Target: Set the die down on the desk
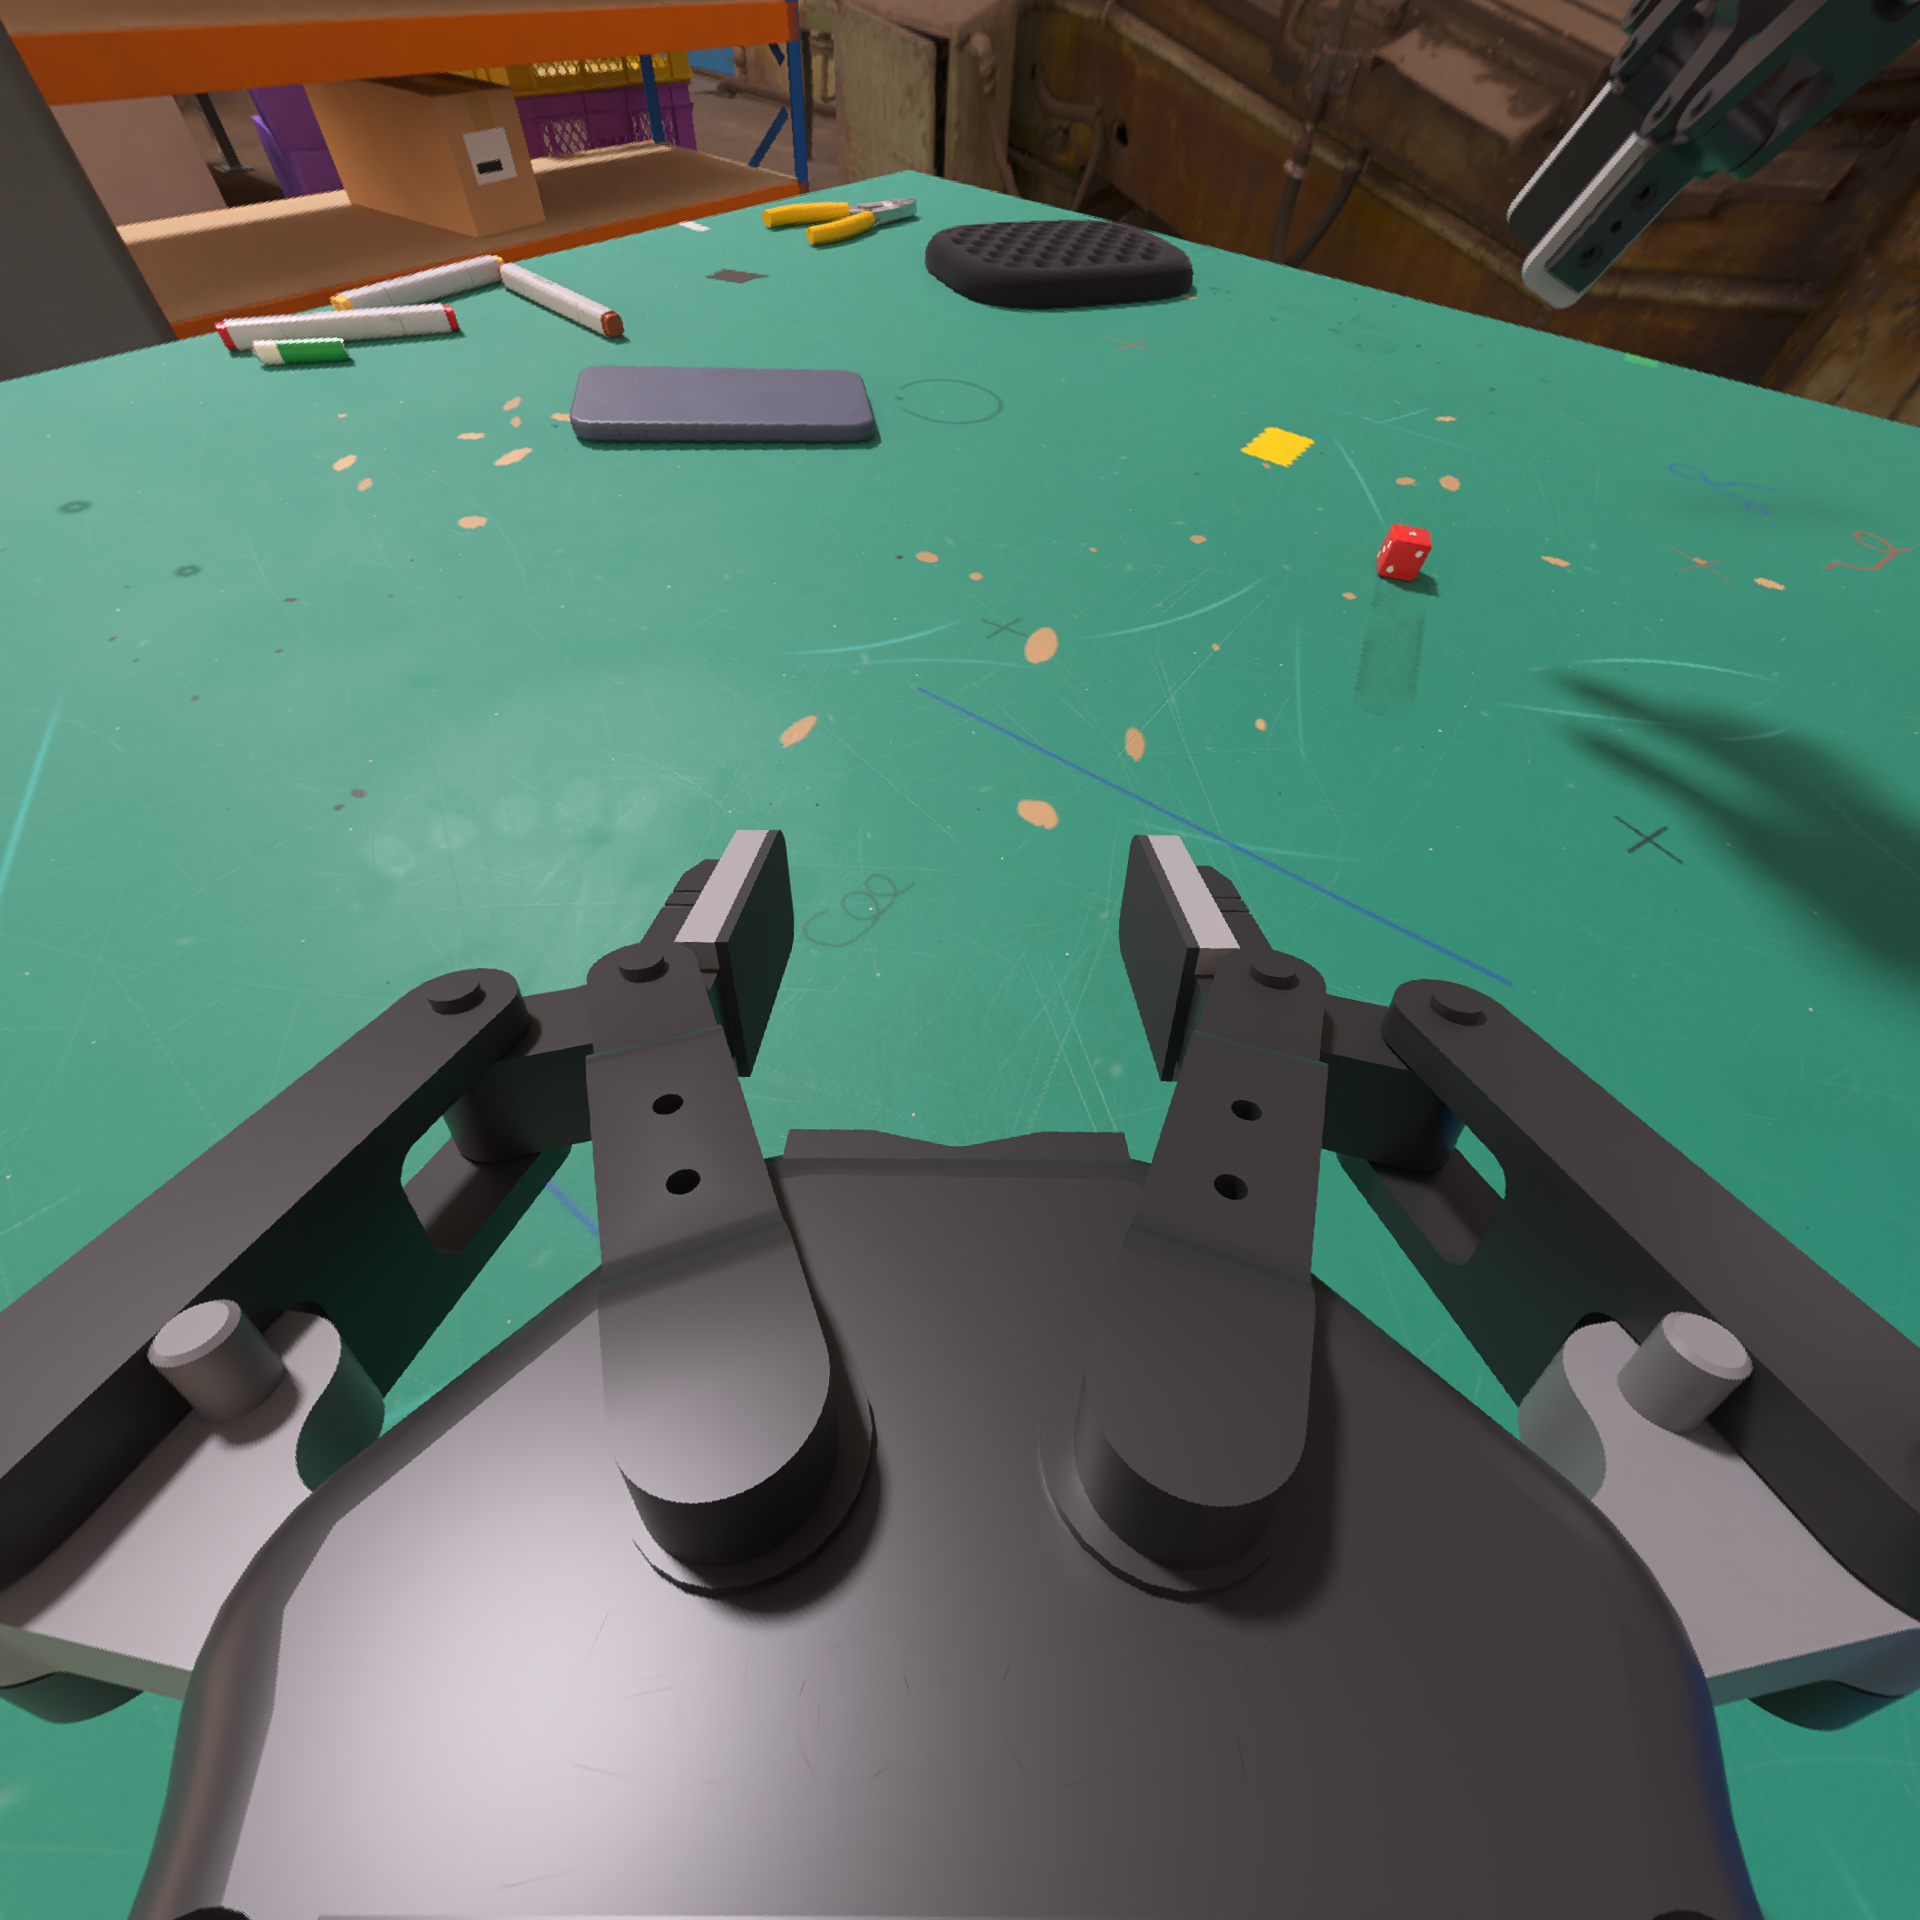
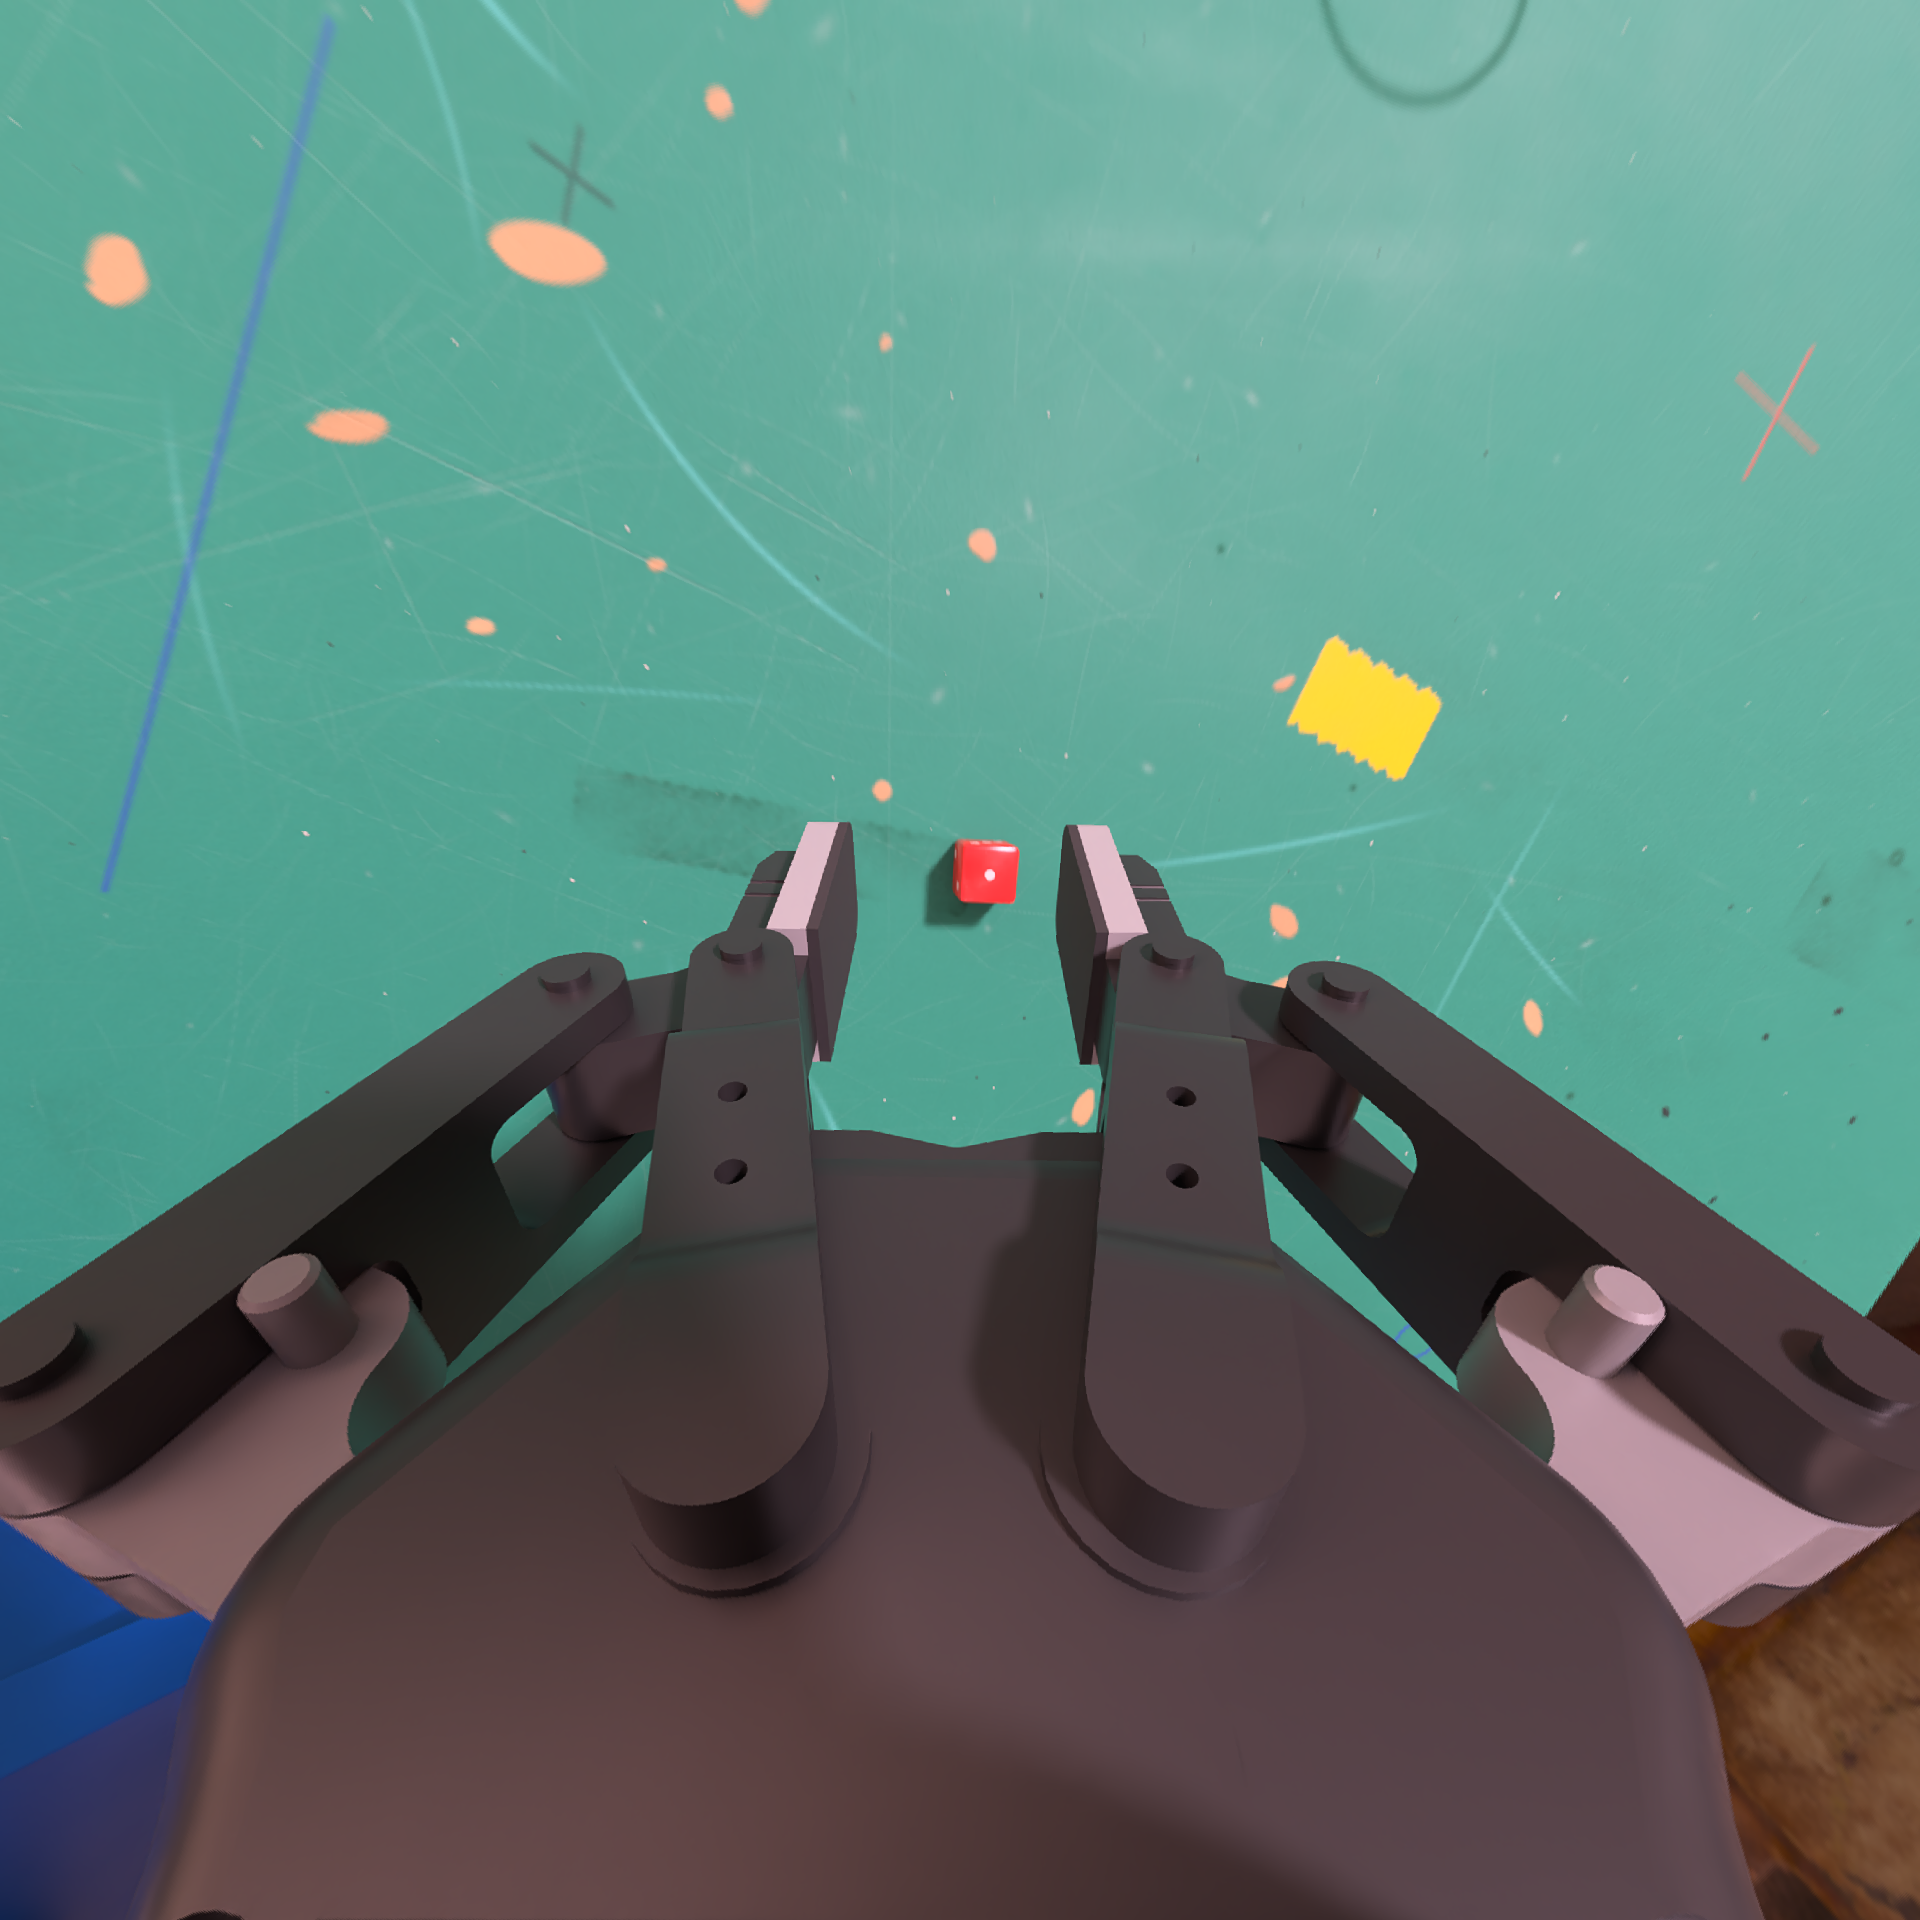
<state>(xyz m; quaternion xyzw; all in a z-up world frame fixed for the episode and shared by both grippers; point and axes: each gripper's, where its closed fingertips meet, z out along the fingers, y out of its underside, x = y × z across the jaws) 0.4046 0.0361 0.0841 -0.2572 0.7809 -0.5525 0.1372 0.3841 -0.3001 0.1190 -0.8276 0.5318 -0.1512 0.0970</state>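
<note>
A small red die (image 1: 1404, 552) with white pips rests on the green desk (image 1: 623, 644), apart from both grippers. In the right wrist view the die (image 2: 985, 871) lies on the desk (image 2: 935, 468) below and between my open fingers, one white pip facing the camera. My right gripper (image 2: 958, 862) is open and empty, well above the die; it also shows at the top right of the left wrist view (image 1: 1590, 239). My left gripper (image 1: 956, 873) is open and empty over the near part of the desk, far from the die.
A grey flat case (image 1: 722, 405), a black dimpled pad (image 1: 1060, 262), yellow-handled pliers (image 1: 836, 218) and several markers (image 1: 416, 307) lie at the far side. A yellow paper scrap (image 1: 1277, 446) (image 2: 1363, 709) lies near the die. Shelving with a cardboard box (image 1: 436, 156) stands beyond the desk.
</note>
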